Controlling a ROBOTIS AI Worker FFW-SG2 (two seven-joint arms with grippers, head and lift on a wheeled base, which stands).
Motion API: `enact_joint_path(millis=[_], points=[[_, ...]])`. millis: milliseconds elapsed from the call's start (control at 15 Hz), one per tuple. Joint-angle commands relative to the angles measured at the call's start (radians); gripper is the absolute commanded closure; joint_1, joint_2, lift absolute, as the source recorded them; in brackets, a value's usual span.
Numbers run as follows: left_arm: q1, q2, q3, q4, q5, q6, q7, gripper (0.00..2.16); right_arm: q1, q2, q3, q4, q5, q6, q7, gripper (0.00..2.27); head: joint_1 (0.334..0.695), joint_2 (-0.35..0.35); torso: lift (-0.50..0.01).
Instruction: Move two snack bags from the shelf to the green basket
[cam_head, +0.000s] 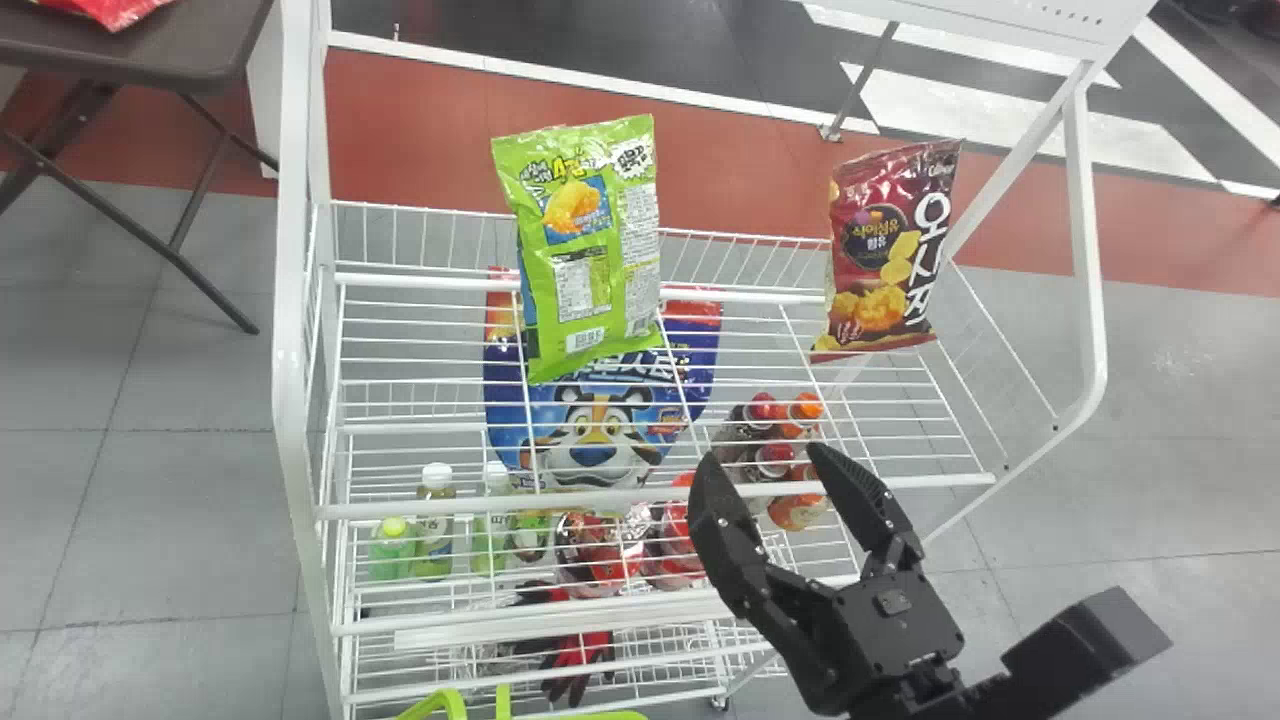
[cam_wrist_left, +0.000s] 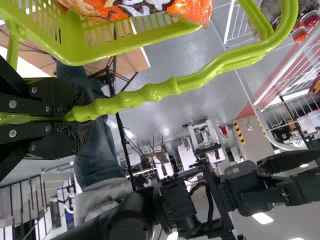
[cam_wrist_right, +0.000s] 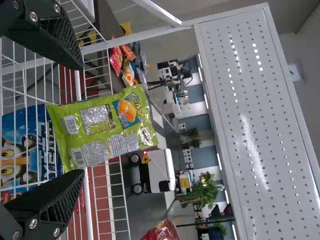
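Note:
My right gripper (cam_head: 765, 480) is in front of the shelf's top rack (cam_head: 400, 508), open with nothing between its fingers. The green snack bag (cam_head: 590, 245) stands upright on that rack, left of the gripper; the dark red snack bag (cam_head: 885, 250) stands farther right. In the right wrist view the green bag (cam_wrist_right: 105, 127) lies beyond my open right gripper (cam_wrist_right: 75, 120), not touched by it. The green basket (cam_head: 440, 704) shows at the head view's bottom edge. In the left wrist view my left gripper (cam_wrist_left: 75, 115) is shut on the handle of the green basket (cam_wrist_left: 100, 50), which holds orange packages.
Below the top rack are a blue cereal bag (cam_head: 590, 420) and several bottles (cam_head: 435, 520). The shelf's white side frame (cam_head: 290, 400) rises at the left, a slanted post at the right. A dark table (cam_head: 150, 60) stands behind at the left.

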Motion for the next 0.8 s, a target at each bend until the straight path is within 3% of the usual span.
enact_joint_path(millis=[0,733], points=[[0.0,-0.002,0.0,-0.002,0.0,0.0,-0.001,2.13,0.0,0.001,-0.001,-0.004,0.005,0.003,-0.001,0.08,0.695,-0.35,-0.012],[0.0,-0.002,0.0,-0.002,0.0,0.0,-0.001,2.12,0.0,0.001,0.002,-0.002,0.005,0.0,-0.001,0.08,0.695,-0.35,-0.012]])
